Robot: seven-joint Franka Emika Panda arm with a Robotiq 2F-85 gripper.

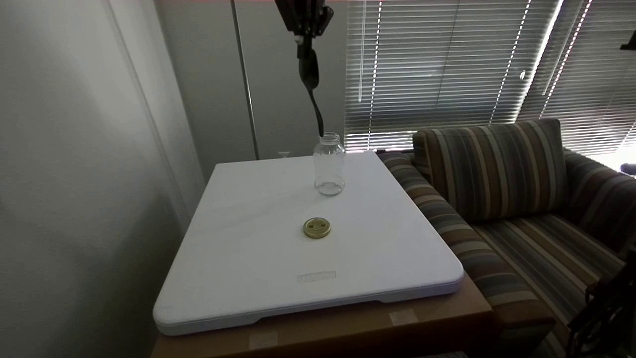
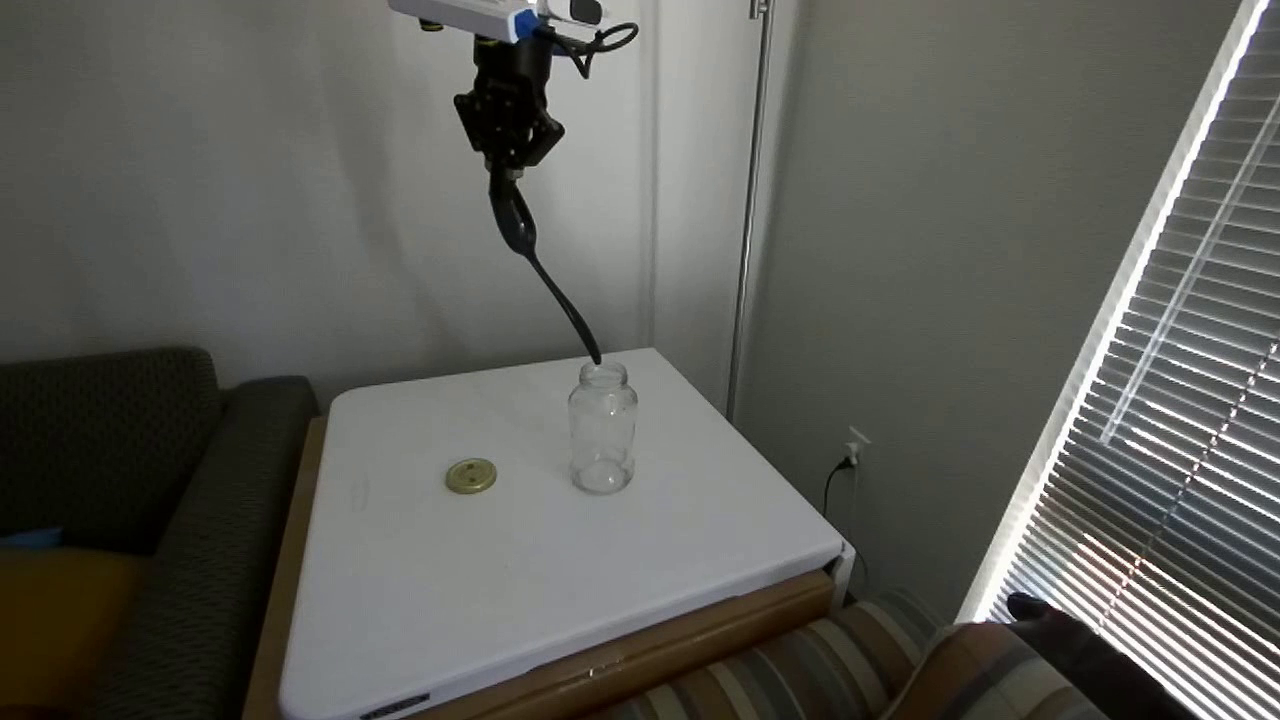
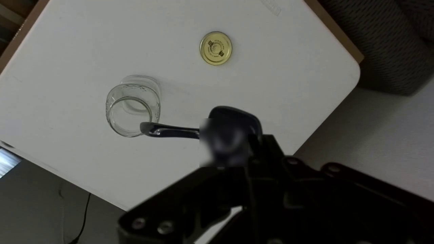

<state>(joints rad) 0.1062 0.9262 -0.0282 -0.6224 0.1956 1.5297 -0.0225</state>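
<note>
One dark spoon [image 1: 309,74] hangs with its bowl end clamped between the fingers [image 1: 303,48], bowl uppermost, so the handle [image 3: 173,132] points down toward the counter [image 1: 248,223]. A clear glass jar [image 2: 603,440] stands upright on that counter, below the fingers and off toward the corner nearest the window blinds [image 1: 422,64]. The spoon's long axis slants steeply the same way, and in both exterior views the handle's tip shows right at the jar's mouth. A gold lid [image 3: 216,48] lies flat, apart from the jar, toward the edge with the stamped label [image 1: 317,276].

Whether the tip touches the rim, sits just above it or dips inside cannot be told; in the wrist view it crosses in front of one side of the mouth. Blur there hides part of the bowl and the very ends of the fingers. Only a little of the arm [image 2: 465,13] shows, cut off above in an exterior view, and the clear glass leaves the jar's rim faint.
</note>
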